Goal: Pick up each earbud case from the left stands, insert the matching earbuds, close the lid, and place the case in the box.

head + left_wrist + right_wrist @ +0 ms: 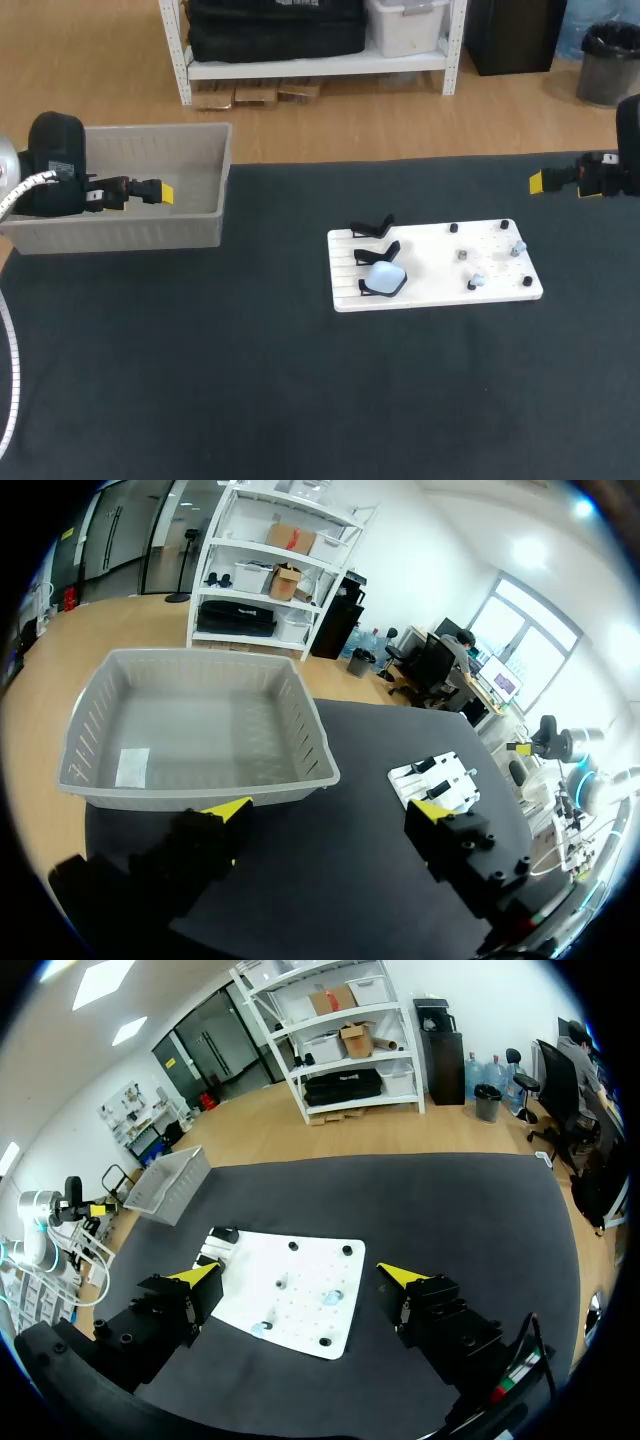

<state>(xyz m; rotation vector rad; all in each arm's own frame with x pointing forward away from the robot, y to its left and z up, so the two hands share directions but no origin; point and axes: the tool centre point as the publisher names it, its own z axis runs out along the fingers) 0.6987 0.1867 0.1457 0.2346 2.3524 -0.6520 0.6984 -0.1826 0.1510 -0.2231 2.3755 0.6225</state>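
A white board (440, 290) lies on the dark table right of centre. At its left end stand three black stands: the rear two are empty, the front one holds a light blue earbud case (384, 280). Small earbuds (477, 282) (518, 247) sit among black pegs on the board's right half. My left gripper (163, 192) hangs open over the grey box (120, 232), holding nothing. My right gripper (537, 182) is open beyond the board's far right corner. In the right wrist view the board (300, 1305) lies ahead of the open gripper (298, 1278).
The grey box (200, 788) is an open bin at the table's far left corner, with a white slip on its floor. In the left wrist view the board (410, 780) shows far beyond the open gripper (330, 810). Dark mat surrounds the board.
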